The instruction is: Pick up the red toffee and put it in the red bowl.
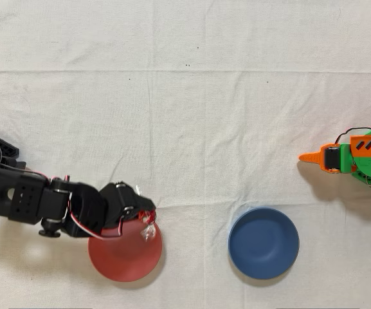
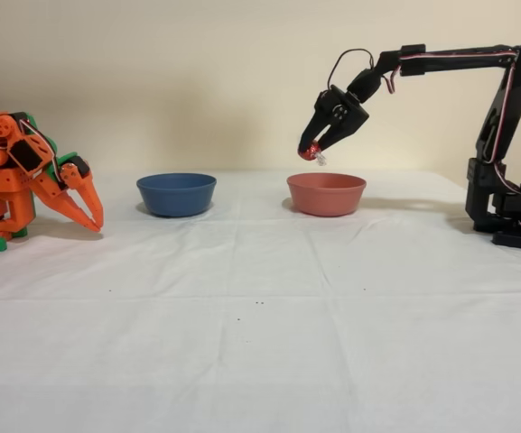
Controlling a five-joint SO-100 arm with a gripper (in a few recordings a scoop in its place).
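Observation:
My black gripper (image 2: 311,150) hangs above the red bowl (image 2: 327,194), shut on the red toffee (image 2: 309,152), whose clear wrapper end sticks out below the fingertips. In the overhead view the gripper (image 1: 148,222) sits over the upper right part of the red bowl (image 1: 122,257), and the toffee (image 1: 149,228) shows as a small shiny red and clear bundle at its tip. The toffee is held in the air, well above the bowl's rim.
A dark blue bowl (image 1: 263,243) of the same size stands beside the red one, also seen in the fixed view (image 2: 176,193). The idle orange arm (image 1: 349,156) rests at the right edge of the overhead view. White cloth covers the table.

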